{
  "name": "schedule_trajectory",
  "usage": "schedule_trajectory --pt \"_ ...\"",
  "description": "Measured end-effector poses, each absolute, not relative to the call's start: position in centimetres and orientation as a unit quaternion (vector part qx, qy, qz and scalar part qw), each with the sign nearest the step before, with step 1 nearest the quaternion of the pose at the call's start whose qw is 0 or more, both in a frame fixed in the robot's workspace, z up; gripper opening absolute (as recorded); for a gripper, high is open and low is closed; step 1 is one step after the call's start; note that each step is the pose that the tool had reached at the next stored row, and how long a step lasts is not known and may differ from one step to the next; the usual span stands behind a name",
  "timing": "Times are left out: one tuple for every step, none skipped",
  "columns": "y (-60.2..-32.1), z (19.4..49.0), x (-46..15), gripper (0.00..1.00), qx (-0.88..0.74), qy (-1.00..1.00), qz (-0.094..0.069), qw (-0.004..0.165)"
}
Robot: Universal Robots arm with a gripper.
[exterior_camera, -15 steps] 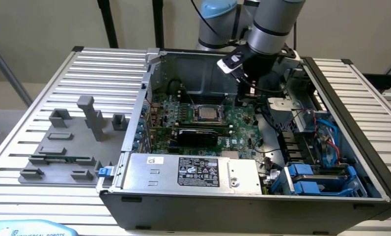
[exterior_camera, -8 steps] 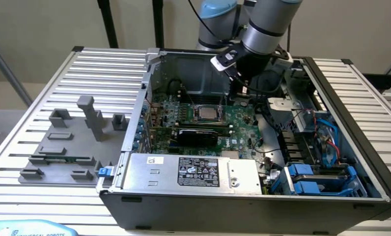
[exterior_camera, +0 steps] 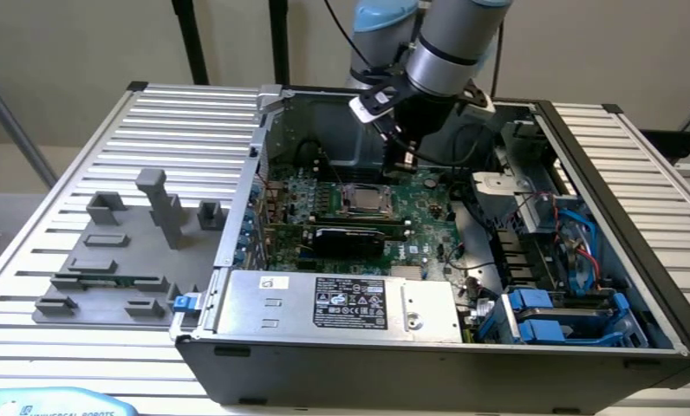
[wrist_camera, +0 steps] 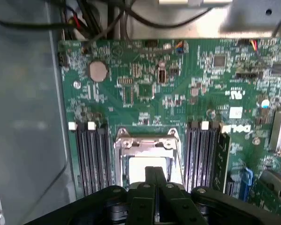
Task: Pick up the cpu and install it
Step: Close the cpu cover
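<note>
Your gripper (wrist_camera: 155, 172) is pinched fully shut on nothing, poised over the cpu (wrist_camera: 136, 169), which lies in the metal-framed socket (wrist_camera: 147, 140) of the motherboard (wrist_camera: 145, 89). Expect it to be light, thin, rigid and fragile. Opposite edges look like the safest hold.

High exterior and close, seemingly overhead wrist share the motherboard (exterior_camera: 428, 218) (wrist_camera: 178, 84).

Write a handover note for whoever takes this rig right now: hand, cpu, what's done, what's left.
Hand: shut, gripping nothing that shows, poised over the CPU socket; contact cannot be told.
cpu: lying inside that socket on the green motherboard, in the open computer case.
Done: chip picked up and apparently placed in the socket.
Left: seating unconfirmed; whether the socket frame is latched cannot be told.
</note>
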State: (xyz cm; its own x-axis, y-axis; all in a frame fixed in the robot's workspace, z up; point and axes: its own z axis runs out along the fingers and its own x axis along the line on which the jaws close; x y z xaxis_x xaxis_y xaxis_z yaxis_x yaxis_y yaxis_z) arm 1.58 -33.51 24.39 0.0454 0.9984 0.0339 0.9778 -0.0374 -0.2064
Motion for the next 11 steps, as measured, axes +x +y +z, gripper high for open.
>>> schedule_trajectory --pt "-33.5 24.3 1.2 0.11 -0.718 -0.688 0.06 0.088" --pt "-33.5 24.3 0.7 0.11 -0.718 -0.688 0.061 0.089" --pt "-33.5 24.2 0.2 0.11 -0.718 -0.688 0.062 0.09" --pt "-33.5 24.2 -0.2 0.11 -0.717 -0.688 0.063 0.09" --pt "-33.5 24.1 -0.7 0.11 -0.717 -0.688 0.064 0.091" --pt "-33.5 24.1 -1.1 0.11 -0.717 -0.688 0.064 0.092" --pt "-33.5 24.0 -1.6 0.11 -0.717 -0.688 0.065 0.092" --pt "-33.5 24.0 -2.0 0.11 -0.717 -0.688 0.066 0.093" --pt "-33.5 23.9 -2.5 0.11 -0.717 -0.688 0.066 0.093" --pt "-33.5 23.8 -2.9 0.11 -0.717 -0.687 0.067 0.094" --pt "-33.5 23.7 -3.4 0.11 -0.717 -0.687 0.067 0.095"
